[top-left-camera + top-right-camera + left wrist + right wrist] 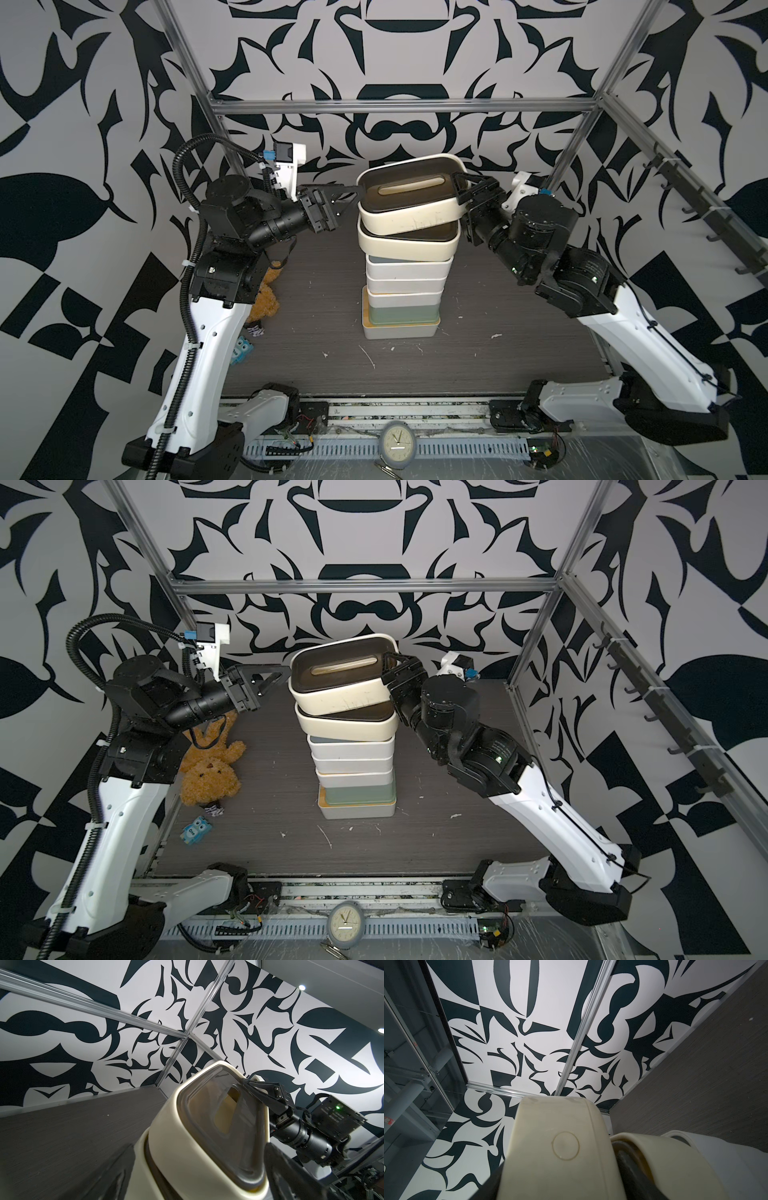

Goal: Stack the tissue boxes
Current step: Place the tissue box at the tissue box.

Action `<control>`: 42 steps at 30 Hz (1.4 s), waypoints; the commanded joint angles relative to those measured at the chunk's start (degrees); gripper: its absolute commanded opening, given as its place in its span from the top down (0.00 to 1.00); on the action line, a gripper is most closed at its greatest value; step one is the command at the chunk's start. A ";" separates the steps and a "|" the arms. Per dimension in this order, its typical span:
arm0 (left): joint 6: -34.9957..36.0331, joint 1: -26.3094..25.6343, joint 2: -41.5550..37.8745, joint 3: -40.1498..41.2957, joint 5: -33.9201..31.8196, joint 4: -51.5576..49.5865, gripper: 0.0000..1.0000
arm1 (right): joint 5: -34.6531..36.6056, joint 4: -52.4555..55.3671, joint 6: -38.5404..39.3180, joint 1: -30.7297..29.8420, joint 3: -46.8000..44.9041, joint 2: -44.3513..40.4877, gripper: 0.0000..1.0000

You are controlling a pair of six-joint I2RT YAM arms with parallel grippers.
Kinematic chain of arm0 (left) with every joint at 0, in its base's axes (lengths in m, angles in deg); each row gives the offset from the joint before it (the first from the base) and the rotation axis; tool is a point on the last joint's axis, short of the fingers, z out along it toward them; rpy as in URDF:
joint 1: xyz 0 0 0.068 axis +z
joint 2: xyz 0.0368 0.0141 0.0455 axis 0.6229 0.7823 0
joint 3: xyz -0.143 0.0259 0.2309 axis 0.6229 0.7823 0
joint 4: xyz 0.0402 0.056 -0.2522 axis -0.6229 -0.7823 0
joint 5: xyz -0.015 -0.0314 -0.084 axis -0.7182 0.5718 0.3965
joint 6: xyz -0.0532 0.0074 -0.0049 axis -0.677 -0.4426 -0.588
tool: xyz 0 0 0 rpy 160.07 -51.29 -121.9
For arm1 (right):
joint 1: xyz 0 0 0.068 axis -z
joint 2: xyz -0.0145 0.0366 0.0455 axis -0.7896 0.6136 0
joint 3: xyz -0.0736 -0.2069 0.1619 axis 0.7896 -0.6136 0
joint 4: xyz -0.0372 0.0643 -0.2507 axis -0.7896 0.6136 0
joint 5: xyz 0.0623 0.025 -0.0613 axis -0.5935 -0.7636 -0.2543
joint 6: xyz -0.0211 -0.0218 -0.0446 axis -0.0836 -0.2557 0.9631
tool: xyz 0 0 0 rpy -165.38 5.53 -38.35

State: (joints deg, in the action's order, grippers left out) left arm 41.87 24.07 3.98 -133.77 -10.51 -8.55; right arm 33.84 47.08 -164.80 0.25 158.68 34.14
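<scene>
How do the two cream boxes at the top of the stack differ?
The top box sits tilted, its end gripped by the right hand; the lower box is touched by no hand. The top box shows its slotted lid; the lower box's lid is mostly covered. Both are rounded, cream, dark-lidded.

The middle of the counter (519,357) is blocked by the tall stack of tissue boxes (405,286). Its tilted top box (409,210) is hemmed in at both ends: the right jaws are clamped on the right end, and the left jaws are spread wide just beside the left. Near the left edge, room is taken by a plush bear (210,773) and a small blue toy (194,831). A broad open strip is left along the front edge, and bare counter is left between the stack and the right edge, under the right arm (640,345).
</scene>
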 commanded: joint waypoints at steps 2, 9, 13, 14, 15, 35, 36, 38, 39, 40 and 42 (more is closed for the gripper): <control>2.76 -0.72 0.60 -2.03 -1.29 -2.78 0.01 | 0.62 -5.34 0.91 -0.40 0.71 -1.16 0.26; 3.98 -1.70 1.92 -3.64 -1.91 -3.71 0.00 | 0.59 -5.62 1.01 -0.41 -0.20 -1.74 0.19; 4.82 -1.80 2.52 -4.48 -2.45 -4.75 0.01 | 0.76 -5.46 0.90 -0.43 -0.85 -2.10 0.17; 5.09 -1.80 2.66 -4.70 -2.55 -5.06 0.01 | 0.90 -5.27 0.79 -0.40 -1.06 -2.24 0.16; 5.16 -1.80 2.68 -4.84 -2.70 -5.25 0.01 | 0.97 -5.11 0.91 -0.42 -1.15 -2.34 0.15; 5.81 -1.80 3.09 -5.08 -4.16 -6.06 0.01 | 1.72 0.24 7.20 -0.94 1.13 -1.38 0.03; 5.84 -1.80 3.06 -5.10 -4.24 -6.03 0.01 | 1.96 0.38 7.77 -0.92 1.21 -1.38 0.03; 5.81 -1.80 3.06 -5.11 -4.31 -6.01 0.01 | 2.15 1.01 9.06 -0.97 1.46 -1.24 0.03; 5.85 -1.80 3.05 -5.14 -4.36 -6.08 0.01 | 2.21 1.41 9.67 -0.97 1.69 -1.16 0.03; 5.92 -1.80 3.02 -5.18 -4.43 -6.18 0.01 | 2.39 1.82 10.33 -1.02 1.89 -1.16 0.02; 6.00 -1.80 2.97 -5.25 -4.47 -6.37 0.01 | 3.06 2.23 11.58 -1.08 1.90 -1.23 0.02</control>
State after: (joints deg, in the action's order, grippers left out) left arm 47.13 22.38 7.02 -137.66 -14.64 -13.82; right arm 34.91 49.92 -156.69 -0.47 157.96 33.53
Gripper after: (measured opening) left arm 0.994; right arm 0.984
